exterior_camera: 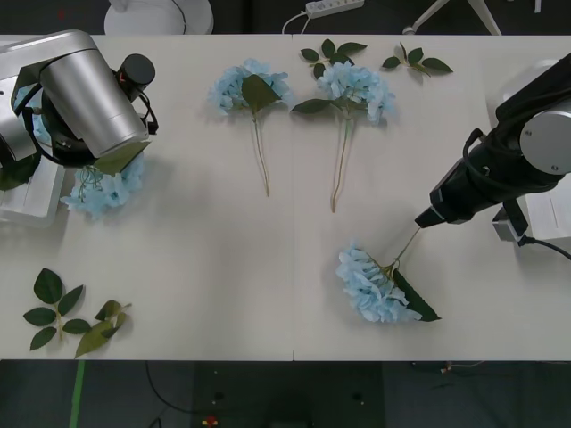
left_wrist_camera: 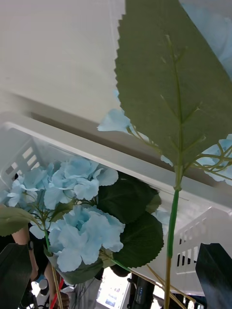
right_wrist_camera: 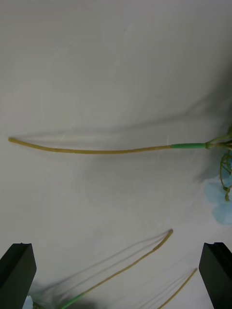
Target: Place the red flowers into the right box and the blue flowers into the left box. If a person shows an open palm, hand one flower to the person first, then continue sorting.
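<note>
Covering the shallow white plastic left box (exterior_camera: pixel 27 201), the left gripper (left_wrist_camera: pixel 116 270) holds its jaws apart around a pale blue flower's stalk (left_wrist_camera: pixel 171 231); the right gripper (right_wrist_camera: pixel 116 275), jaws apart, hovers over flower stalks.

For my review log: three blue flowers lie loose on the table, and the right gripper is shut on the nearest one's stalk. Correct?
Not quite. The right gripper is open, as the right wrist view shows: its fingers stand wide apart, gripping nothing. Three blue flowers do lie loose on the table.

My left arm hides most of the left box (exterior_camera: pixel 36 201), and the right box (exterior_camera: pixel 551 214) runs off the edge.
</note>
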### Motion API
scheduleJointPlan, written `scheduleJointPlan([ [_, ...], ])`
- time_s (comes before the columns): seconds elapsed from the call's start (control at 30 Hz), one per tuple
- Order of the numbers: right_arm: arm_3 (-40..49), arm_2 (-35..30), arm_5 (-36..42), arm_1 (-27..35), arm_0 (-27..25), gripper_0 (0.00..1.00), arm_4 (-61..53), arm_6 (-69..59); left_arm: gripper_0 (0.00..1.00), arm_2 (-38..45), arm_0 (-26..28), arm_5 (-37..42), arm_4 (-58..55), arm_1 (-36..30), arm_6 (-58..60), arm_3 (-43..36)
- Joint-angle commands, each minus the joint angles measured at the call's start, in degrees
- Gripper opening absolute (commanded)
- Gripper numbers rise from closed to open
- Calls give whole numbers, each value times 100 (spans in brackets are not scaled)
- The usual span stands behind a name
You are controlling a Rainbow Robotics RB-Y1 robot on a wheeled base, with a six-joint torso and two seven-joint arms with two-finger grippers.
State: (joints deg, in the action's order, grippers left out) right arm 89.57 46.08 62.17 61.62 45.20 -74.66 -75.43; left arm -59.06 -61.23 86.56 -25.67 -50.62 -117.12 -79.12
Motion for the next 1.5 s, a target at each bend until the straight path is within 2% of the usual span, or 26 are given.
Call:
scheduleJointPlan([
  [0.03, 34, -346, -91, 96, -336, 100, 127, 133, 100, -300, -504, -34, 1, 87, -883, 414],
  [0.27, 16, -767, -47, -282, -820, 100, 953, 125, 100, -361, -557, -148, -289, 149, -1498, 898],
  [0.53, -397, -1005, 225, -722, -828, 100, 1199, 107, 100, -651, -548, -544, -693, 280, -2096, 1434],
  [0.77, -678, -1242, 515, -1161, -846, 100, 1489, 116, 100, -695, -539, -438, -685, 623, -2140, 1830],
  [1.1, -669, -1664, 867, -1706, -1154, 100, 2236, 107, 100, -844, -565, -377, -412, 852, -2210, 2348],
  [1.17, -643, -1743, 937, -1803, -1206, 100, 2386, 107, 91, -836, -565, -377, -403, 852, -2236, 2392],
  [1.27, -643, -1822, 1016, -1961, -1233, 100, 2579, 107, 72, -844, -557, -359, -403, 852, -2263, 2427],
  [1.37, -643, -1928, 1113, -2093, -1277, 100, 2729, 107, 37, -844, -565, -359, -421, 852, -2271, 2454],
  [1.4, -643, -1954, 1139, -2128, -1285, 100, 2773, 107, 29, -836, -557, -359, -421, 852, -2271, 2454],
  [1.43, -643, -2016, 1174, -2189, -1294, 100, 2817, 107, 13, -836, -565, -368, -430, 852, -2271, 2462],
  [1.5, -643, -2086, 1236, -2233, -1303, 100, 2852, 107, 3, -844, -565, -368, -438, 852, -2271, 2471],
])
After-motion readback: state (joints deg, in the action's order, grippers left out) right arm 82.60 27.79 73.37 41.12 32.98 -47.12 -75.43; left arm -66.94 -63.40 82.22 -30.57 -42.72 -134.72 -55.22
